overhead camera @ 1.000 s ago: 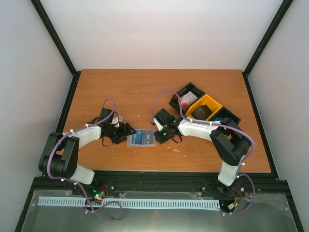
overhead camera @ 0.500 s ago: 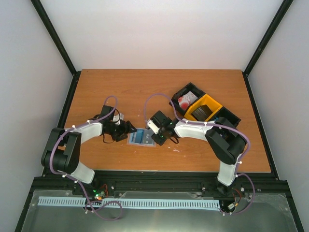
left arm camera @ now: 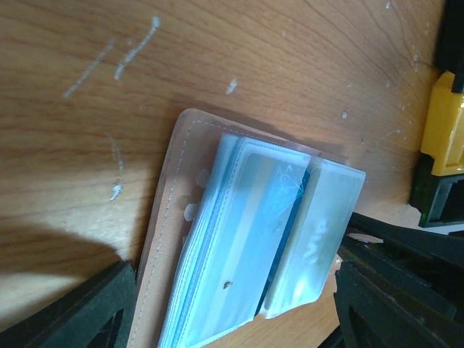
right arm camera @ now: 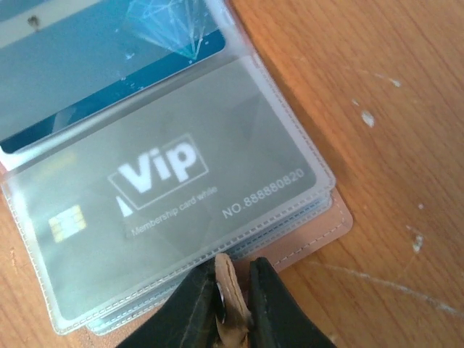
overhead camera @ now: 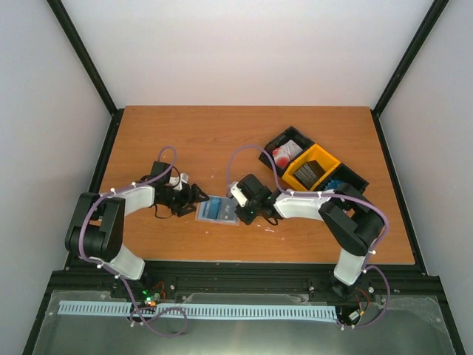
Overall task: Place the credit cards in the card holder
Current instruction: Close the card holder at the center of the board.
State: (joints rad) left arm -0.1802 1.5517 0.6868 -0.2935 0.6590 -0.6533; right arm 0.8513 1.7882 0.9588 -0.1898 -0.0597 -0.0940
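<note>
1 card holder point(overhead camera: 218, 211) lies open flat on the table point(overhead camera: 185, 140), near the front edge, between the 2 grippers. Its tan outside faces down and its clear sleeves face up.

2 cards are readable in the sleeves:
- 1 grey VIP card point(right arm camera: 170, 192) in the top sleeve, on the right arm's side
- 1 blue card point(right arm camera: 109, 69) in the sleeve next to it, partly tucked under the grey one's sleeve

More sleeves are stacked below; I can't tell what is in them.

The right gripper point(right arm camera: 232, 281) has its jaws pinched together on the tan edge flap of the card holder, just below the grey VIP card.

The left gripper point(overhead camera: 194, 197) is at the holder's other end, low over the table, with its jaws spread wide. The end of the holder shows between them in the left wrist view. I can't tell if they touch it, and nothing is gripped.

3 bins sit in a diagonal row at the right rear, well apart from the holder, with 1 loose card stack in each (3 stacks):
- black bin point(overhead camera: 275, 142) holds the white-and-red stack point(overhead camera: 285, 154)
- yellow bin point(overhead camera: 329, 157) in the middle holds the dark grey stack point(overhead camera: 307, 172)
- second black bin point(overhead camera: 356, 177) holds the blue stack point(overhead camera: 334, 182)

I can't count the cards within a stack
</note>
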